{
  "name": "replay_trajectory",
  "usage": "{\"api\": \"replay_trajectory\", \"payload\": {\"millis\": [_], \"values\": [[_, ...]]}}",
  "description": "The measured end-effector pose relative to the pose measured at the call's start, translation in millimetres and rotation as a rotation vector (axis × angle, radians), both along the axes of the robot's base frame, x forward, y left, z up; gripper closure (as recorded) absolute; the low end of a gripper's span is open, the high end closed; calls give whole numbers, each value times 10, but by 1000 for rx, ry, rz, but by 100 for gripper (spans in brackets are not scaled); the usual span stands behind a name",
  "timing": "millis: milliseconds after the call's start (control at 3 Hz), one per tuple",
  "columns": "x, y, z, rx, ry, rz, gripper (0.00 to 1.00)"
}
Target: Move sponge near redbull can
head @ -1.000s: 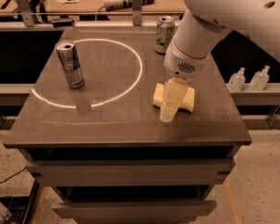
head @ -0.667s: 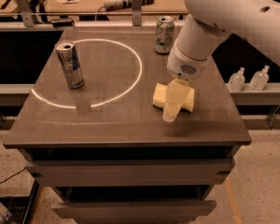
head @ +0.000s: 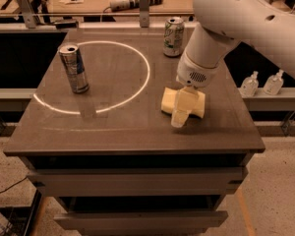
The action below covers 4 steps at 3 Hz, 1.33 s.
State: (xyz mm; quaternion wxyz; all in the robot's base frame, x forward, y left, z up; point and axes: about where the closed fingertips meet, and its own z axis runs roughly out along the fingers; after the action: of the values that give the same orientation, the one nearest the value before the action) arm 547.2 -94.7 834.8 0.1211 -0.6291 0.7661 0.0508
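Observation:
The pale yellow sponge point(head: 168, 101) lies flat on the right half of the dark table point(head: 132, 132). My gripper point(head: 182, 113) hangs from the white arm straight over the sponge's middle and reaches down to it, covering its centre. The redbull can point(head: 74, 69), slim, silver and blue, stands upright at the left of the table, far from the sponge, on the edge of a white ring of light point(head: 137, 90).
A wider white-and-green can point(head: 173, 37) stands upright at the back of the table, behind the arm. Two small clear bottles point(head: 261, 84) sit on a ledge to the right, off the table. A cluttered bench runs behind.
The gripper has shifted very slightly to the right and down over the sponge. The sponge and both cans have not moved.

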Motion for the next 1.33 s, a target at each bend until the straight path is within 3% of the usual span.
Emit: {"api": "replay_trajectory", "payload": {"millis": [667,1000,1333], "values": [[62,45,21,9,-14,16,64],[50,216,241,85,-26,26,87],[26,533,485,207,-15,12,100]]}}
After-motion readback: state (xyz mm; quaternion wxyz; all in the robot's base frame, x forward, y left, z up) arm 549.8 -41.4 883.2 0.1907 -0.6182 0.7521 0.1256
